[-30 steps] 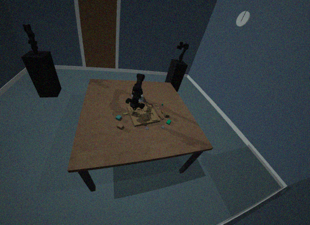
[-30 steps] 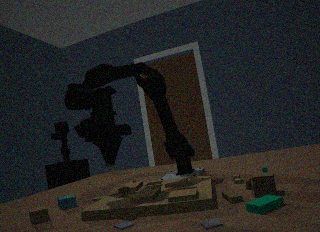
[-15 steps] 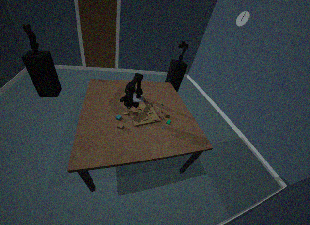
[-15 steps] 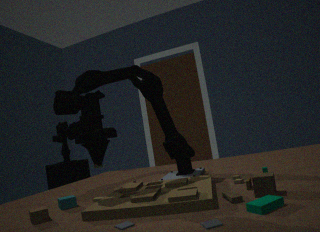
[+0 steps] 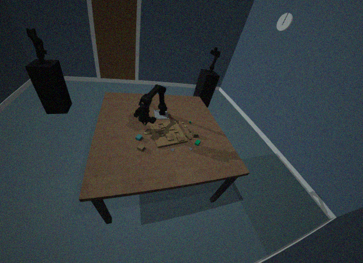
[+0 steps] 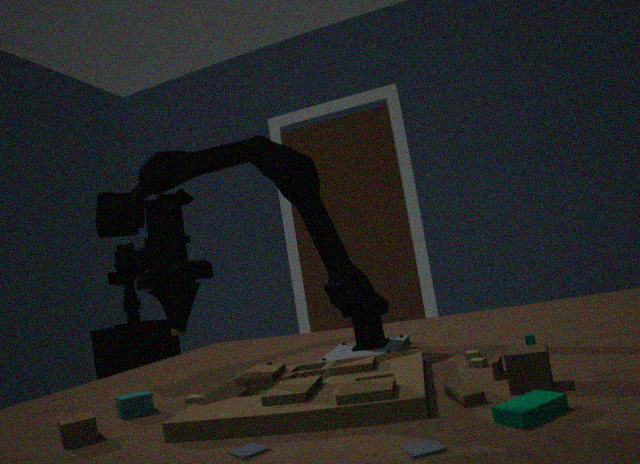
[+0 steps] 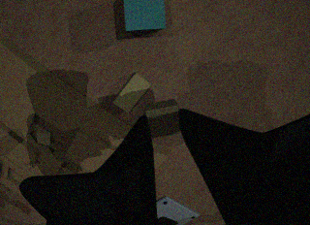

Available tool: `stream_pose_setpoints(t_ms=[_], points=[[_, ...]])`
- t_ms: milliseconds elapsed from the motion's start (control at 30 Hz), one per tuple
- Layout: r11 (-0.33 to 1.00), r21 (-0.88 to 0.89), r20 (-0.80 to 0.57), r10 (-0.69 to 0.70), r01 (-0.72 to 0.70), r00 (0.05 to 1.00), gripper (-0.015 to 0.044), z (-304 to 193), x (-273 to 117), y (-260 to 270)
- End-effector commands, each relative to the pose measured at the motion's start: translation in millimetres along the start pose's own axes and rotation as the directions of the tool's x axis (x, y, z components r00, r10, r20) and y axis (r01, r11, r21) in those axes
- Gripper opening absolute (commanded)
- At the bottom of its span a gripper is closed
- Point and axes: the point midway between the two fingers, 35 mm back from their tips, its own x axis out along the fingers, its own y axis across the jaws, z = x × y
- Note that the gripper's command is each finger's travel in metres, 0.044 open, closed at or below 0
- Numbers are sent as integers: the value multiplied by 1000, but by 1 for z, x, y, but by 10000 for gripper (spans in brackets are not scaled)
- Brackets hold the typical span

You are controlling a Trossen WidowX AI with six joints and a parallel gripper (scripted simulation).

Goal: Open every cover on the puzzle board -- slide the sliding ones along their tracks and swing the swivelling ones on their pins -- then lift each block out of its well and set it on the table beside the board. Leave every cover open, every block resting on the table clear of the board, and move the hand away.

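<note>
My gripper (image 5: 144,123) (image 6: 178,329) (image 7: 163,117) is shut on a small tan block (image 7: 163,124), above the table left of the puzzle board (image 5: 163,144) (image 6: 232,428). Raised covers (image 6: 292,389) (image 6: 366,390) show on the board. Shadow and distance hide its wells and how far each cover is open. On the table left of the board lie a cyan block (image 5: 139,136) (image 6: 134,405) (image 7: 144,11), a tan block (image 5: 140,147) (image 6: 78,431) and a thin yellowish piece (image 6: 195,398) (image 7: 132,91). A green block (image 5: 197,142) (image 6: 531,408) lies to its right.
Right of the board stand a brown block (image 5: 195,135) (image 6: 527,370), a long wooden piece (image 6: 464,394) and a small green block (image 5: 189,122) (image 6: 529,338). Two flat grey tiles (image 5: 172,149) (image 5: 190,148) (image 6: 249,451) (image 6: 423,447) lie in front. The arm's pale base plate (image 6: 351,351) is behind the board.
</note>
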Motion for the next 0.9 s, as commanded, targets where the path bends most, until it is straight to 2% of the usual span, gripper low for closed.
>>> stream_pose_setpoints(t_ms=[0,867], points=[[1000,-5,-1,3,-3,1000,80,0,0,-10],[1000,-5,-1,3,-3,1000,80,5,40,-11]])
